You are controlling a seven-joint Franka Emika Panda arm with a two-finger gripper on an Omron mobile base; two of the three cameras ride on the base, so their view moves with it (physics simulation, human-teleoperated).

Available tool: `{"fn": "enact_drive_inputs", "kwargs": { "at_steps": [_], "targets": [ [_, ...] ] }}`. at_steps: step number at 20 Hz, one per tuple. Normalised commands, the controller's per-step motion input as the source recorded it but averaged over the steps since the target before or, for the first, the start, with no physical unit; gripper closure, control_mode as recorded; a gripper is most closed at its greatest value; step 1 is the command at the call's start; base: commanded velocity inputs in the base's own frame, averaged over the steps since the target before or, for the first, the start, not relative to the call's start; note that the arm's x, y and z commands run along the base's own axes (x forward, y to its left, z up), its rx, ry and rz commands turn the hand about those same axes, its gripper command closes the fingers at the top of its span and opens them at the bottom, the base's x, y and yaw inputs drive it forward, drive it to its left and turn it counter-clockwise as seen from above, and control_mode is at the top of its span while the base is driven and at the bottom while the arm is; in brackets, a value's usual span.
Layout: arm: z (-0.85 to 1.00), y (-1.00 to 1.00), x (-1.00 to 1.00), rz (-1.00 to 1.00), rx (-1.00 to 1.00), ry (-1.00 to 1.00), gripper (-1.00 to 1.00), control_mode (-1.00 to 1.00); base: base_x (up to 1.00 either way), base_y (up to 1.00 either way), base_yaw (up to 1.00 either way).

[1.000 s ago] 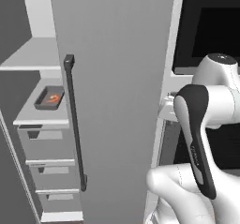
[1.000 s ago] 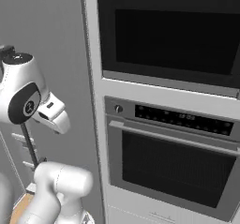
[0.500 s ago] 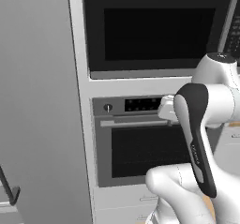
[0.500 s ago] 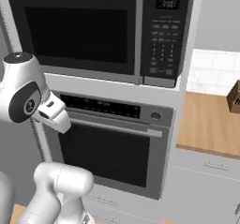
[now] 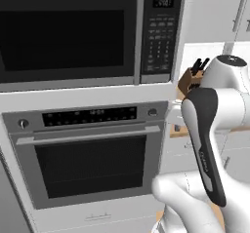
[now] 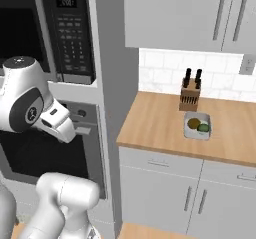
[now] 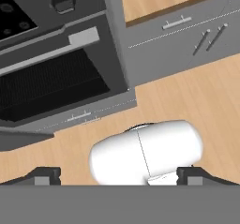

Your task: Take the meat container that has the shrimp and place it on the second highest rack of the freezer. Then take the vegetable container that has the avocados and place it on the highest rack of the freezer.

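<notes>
The claw (image 7: 119, 176) stands wide: its 2 dark fingertips (image 7: 44, 175) sit far apart at the bottom corners of the hand view, with nothing between them and touching nothing. It points down at the wooden floor (image 7: 206, 101) in front of the oven (image 7: 51, 78). In the right base view the avocados (image 6: 198, 125), 1 brown and 1 green, lie side by side in a pale container (image 6: 197, 131) on the wooden worktop (image 6: 160, 123), just in front of a knife block (image 6: 190, 94) and well apart from the arm. The microwave (image 5: 88, 32) sits above the oven in the left base view, with the knife block at its right edge.
</notes>
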Motion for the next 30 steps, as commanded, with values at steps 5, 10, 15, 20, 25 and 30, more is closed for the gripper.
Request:
{"fn": "enact_drive_inputs", "kwargs": {
  "at_steps": [5, 10, 15, 20, 25, 30],
  "targets": [
    [0.0, 0.0, 0.0, 0.0, 0.0, 0.0, -1.0, 1.0, 0.33, -0.85, 0.0],
    [0.0, 0.0, 0.0, 0.0, 0.0, 0.0, -1.0, 1.0, 0.34, -0.7, 0.0],
    [0.0, 0.0, 0.0, 0.0, 0.0, 0.0, -1.0, 1.0, 0.35, -0.5, -0.02],
    [0.0, 0.0, 0.0, 0.0, 0.0, 0.0, -1.0, 1.0, 0.44, -0.34, -0.01],
    [0.0, 0.0, 0.0, 0.0, 0.0, 0.0, -1.0, 1.0, 0.59, -0.22, 0.0],
    [0.0, 0.0, 0.0, 0.0, 0.0, 0.0, -1.0, 1.0, 0.4, -0.18, 0.0]
  ]
}}
